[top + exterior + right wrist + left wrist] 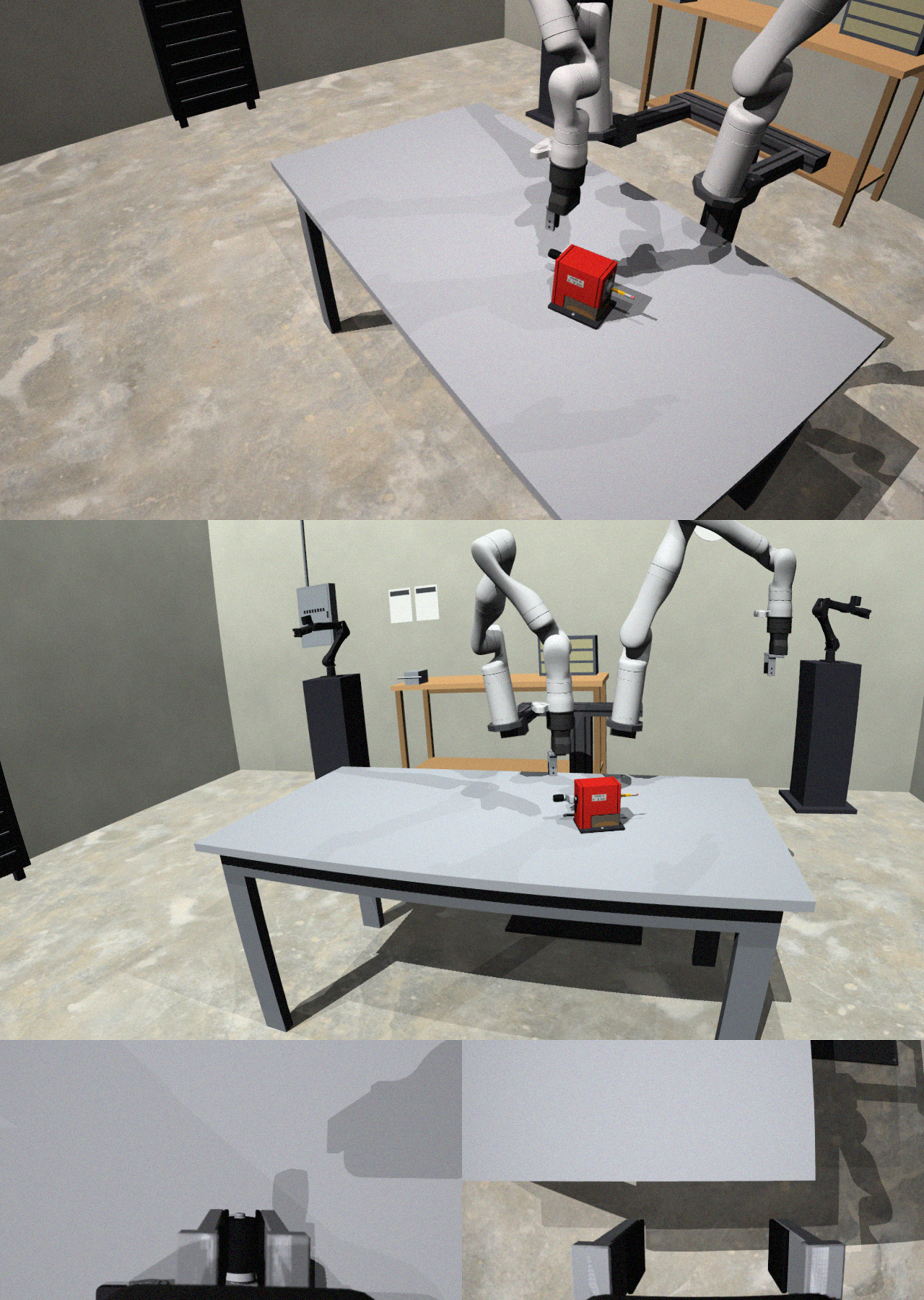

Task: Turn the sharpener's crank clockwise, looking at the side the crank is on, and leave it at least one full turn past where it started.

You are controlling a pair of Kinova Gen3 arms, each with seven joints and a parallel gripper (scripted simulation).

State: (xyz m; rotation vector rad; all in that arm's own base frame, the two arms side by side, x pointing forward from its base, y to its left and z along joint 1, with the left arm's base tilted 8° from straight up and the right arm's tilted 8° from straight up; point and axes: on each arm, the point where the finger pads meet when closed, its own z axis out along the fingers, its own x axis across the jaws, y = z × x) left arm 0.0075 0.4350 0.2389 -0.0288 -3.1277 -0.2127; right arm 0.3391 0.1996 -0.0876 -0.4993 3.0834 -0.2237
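One red sharpener (585, 266) (597, 804), upright on a dark base on the grey table (388, 245) (419, 830) (606, 1112) (108, 1130). On its side, one pale label (574, 281) (598, 798): two lines of dark print, too small for reading. On the back wall, two white notices (400, 605) (426, 603), each with a dark band across the top, text illegible. Out of one end of the sharpener, one yellow pencil (621, 292) (629, 795) with a pinkish tip; at the opposite end, one crank (569, 798) with a black knob (554, 253) (559, 798) (241, 1246). Right arm (572, 90) (556, 668): bent down from above, last section nearly vertical, wrist over the crank end. Right gripper (552, 222) (553, 768) (242, 1211): pointed downward, fingers drawn near each other with a narrow gap, nothing in grasp; fingertips above the knob, apart from it in the exterior view, knob framed between them in the wrist view. Left arm (739, 136) (659, 578): raised high and arched outward, forearm sloping down to a vertical wrist. Left gripper (769, 665) (707, 1220): pointed downward, fingers wide apart, released, well apart from the sharpener.
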